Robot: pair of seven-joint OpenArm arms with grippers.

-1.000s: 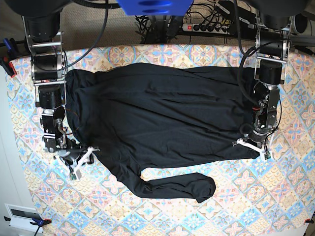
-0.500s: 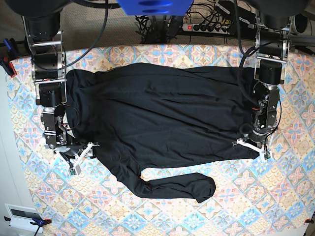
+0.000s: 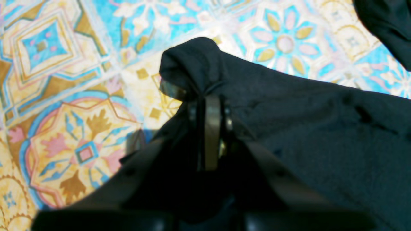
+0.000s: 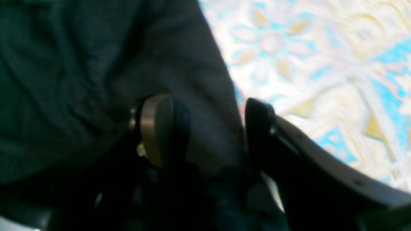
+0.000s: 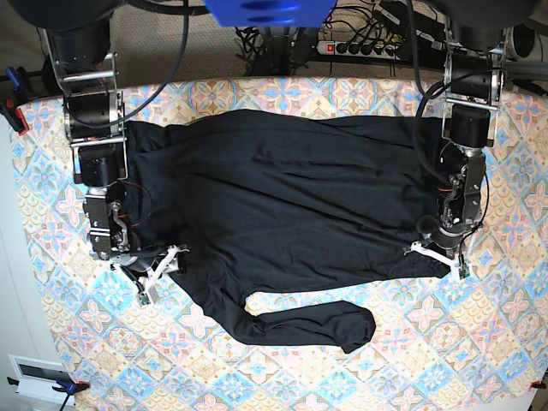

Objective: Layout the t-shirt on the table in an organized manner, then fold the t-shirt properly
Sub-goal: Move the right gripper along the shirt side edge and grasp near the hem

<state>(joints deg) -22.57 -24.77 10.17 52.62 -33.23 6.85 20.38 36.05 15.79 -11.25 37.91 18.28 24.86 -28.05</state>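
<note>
The black t-shirt (image 5: 282, 197) lies spread across the patterned table (image 5: 257, 377), with one long sleeve (image 5: 308, 327) curled toward the front. My left gripper (image 5: 438, 255) is at the garment's right front corner. In the left wrist view my left gripper (image 3: 208, 99) is shut on a bunched tip of the t-shirt (image 3: 305, 128). My right gripper (image 5: 160, 269) is at the garment's left front edge. In the right wrist view my right gripper (image 4: 208, 128) is open, its fingers (image 4: 157, 128) set wide apart over the edge of the t-shirt (image 4: 80, 64), which lies loose between them.
The table's cloth (image 3: 80, 64) shows around the garment on every side. A power strip and cables (image 5: 360, 44) lie beyond the far edge. A red clamp (image 5: 17, 116) grips the cloth at the left edge. The table's front rim curves near the bottom corners.
My right gripper opened wider and slid rightward onto the t-shirt's left edge, and that arm shifted inward. The garment's left edge stayed where it was. The left arm stayed still.
</note>
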